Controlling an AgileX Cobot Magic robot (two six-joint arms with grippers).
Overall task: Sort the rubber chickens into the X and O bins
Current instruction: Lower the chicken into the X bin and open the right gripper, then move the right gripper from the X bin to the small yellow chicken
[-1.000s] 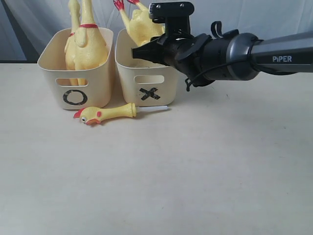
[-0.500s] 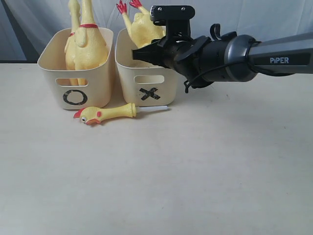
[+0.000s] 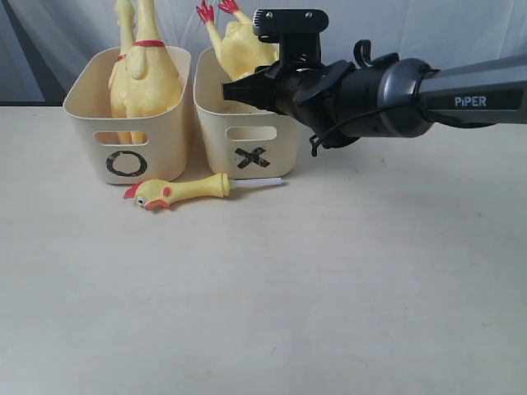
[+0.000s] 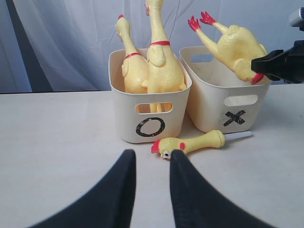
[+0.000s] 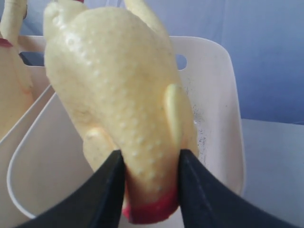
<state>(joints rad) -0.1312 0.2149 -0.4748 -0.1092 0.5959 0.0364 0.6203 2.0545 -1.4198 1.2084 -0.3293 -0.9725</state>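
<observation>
Two long yellow rubber chickens (image 3: 145,76) stand upright in the cream O bin (image 3: 169,132). A shorter headless chicken body (image 3: 236,43) hangs tilted over the X bin (image 3: 216,136), red feet up. My right gripper (image 3: 235,89) is shut on it at its red neck band (image 5: 151,209), just above the bin's opening. The body fills the right wrist view (image 5: 121,90). My left gripper (image 4: 152,156) is open and holds nothing. It hovers over the table, facing the bins.
A loose yellow chicken head and neck (image 3: 177,192) with a white stick (image 3: 259,182) lies on the table in front of both bins, also in the left wrist view (image 4: 192,143). A pale curtain (image 3: 428,29) hangs behind. The beige table (image 3: 329,296) stretches toward the front.
The right gripper lowered the chicken body slightly over the X bin a second ago; over the last half second nothing moved.
</observation>
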